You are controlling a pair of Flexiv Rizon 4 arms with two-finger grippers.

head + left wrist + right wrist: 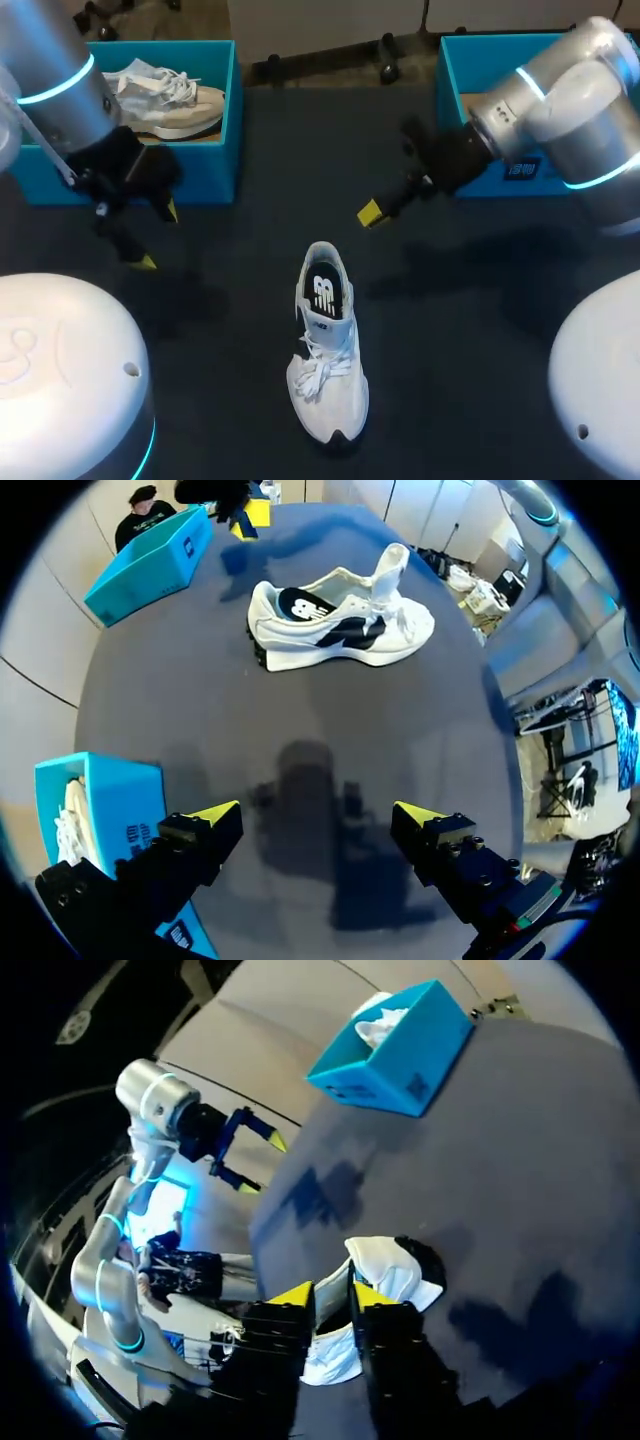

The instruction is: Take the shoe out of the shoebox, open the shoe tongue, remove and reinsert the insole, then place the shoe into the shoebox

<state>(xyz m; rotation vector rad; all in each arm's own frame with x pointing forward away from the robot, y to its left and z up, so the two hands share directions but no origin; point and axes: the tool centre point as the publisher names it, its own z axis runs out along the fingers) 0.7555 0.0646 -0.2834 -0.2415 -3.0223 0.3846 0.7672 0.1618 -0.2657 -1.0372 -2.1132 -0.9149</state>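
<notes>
Behind right gripper, shoe half hidden; whole overhead.

Bare dark table surrounds the white shoe on every side, leaving both flanks and the space above it open, while the left shoebox and right shoebox block the far corners, well apart from it, with a wide lane between them partly taken by the right gripper.
</notes>
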